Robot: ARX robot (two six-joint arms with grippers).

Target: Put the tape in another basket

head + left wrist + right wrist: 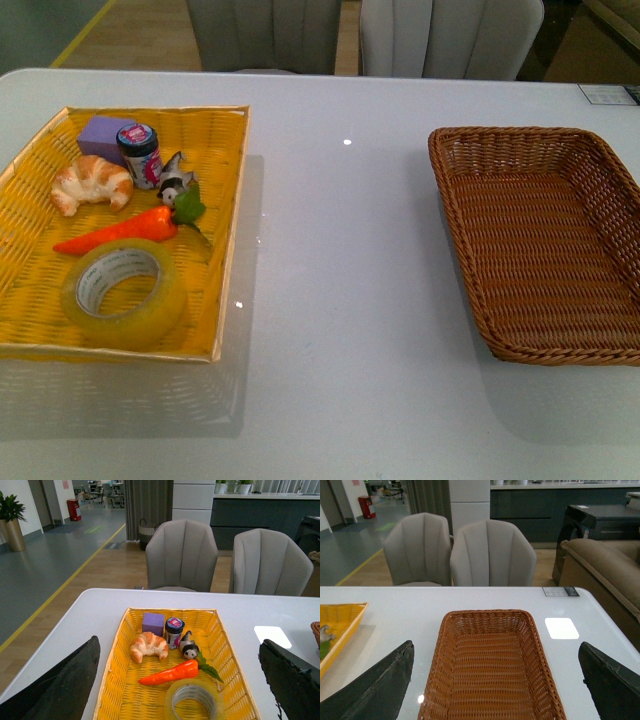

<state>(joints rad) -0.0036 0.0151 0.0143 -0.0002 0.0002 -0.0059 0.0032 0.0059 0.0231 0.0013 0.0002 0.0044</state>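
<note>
The left gripper (178, 641) stands wide open, its two dark fingers (60, 685) spread well apart and holding nothing. The tape (194, 700) lies ahead of them and between their lines, apart from both. It is the thing in the yellow woven tray (112, 680) that lies nearest the fingers. The roll rests flat with its hole upward at the tray's near end, as the front view shows (125, 295).

Just beyond the tape, farther from the fingers, an orange toy carrot (170, 674) lies crosswise. Past it come a croissant (149, 646), a small toy animal (189, 650), a dark-lidded jar (174, 632) and a purple block (153, 624).

The right gripper (495, 644) is likewise spread wide and holds nothing. The brown wicker basket (490, 665) sits ahead between its fingers (375, 690), untouched, with nothing in it. The tape is well off to that gripper's left side.

On the white table (340, 300) the tray and the basket (540, 240) stand well apart. Neither arm shows in the front view.
</note>
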